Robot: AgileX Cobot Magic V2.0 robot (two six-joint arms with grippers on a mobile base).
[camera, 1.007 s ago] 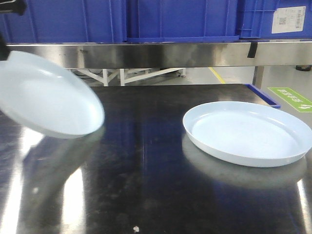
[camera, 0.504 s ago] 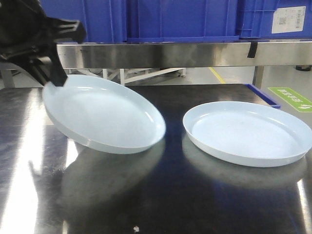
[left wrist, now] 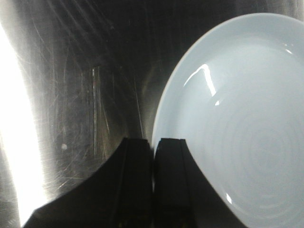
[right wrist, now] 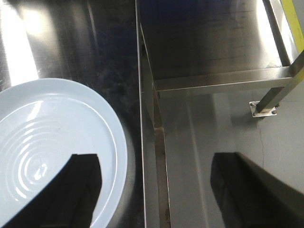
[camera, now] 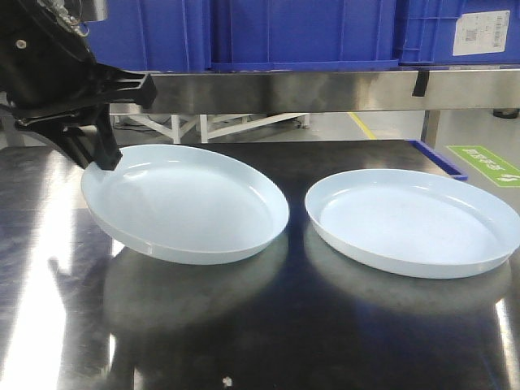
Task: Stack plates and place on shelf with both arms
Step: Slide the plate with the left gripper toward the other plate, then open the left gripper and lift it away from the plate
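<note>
**Mia:** What has moved?

**Ben:** In the front view, the left plate [camera: 187,203] has come over from the far left. It hangs lower and flatter now. The right plate [camera: 414,221] has not moved.

**Mia:** Who holds it?

**Ben:** The left gripper [camera: 104,156] does. It pinches the back left rim. That side is up and the other side dips toward the table [camera: 268,333]. I cannot tell if the low edge touches. The two plates are near each other but apart.

**Mia:** How does it stack them well?

**Ben:** I think it should lift the plate higher than the other rim and carry it across. Then it should make the plate flat and set it down slowly. If it stays low, rim could bump rim. The shiny shelf [camera: 325,88] under the blue bins [camera: 301,32] comes later.

**Mia:** And the left wrist view?

**Ben:** The two black fingers [left wrist: 137,190] are squeezed together on the thin rim. The plate spreads out to their right. They hold only a little bit of rim, so a fast move could make it slip.

**Mia:** And the right wrist view?

**Ben:** The right gripper [right wrist: 156,190] is spread wide and holds nothing. It hangs above the edge of the right plate. One finger is over the plate and the other is out past the table edge.
</note>
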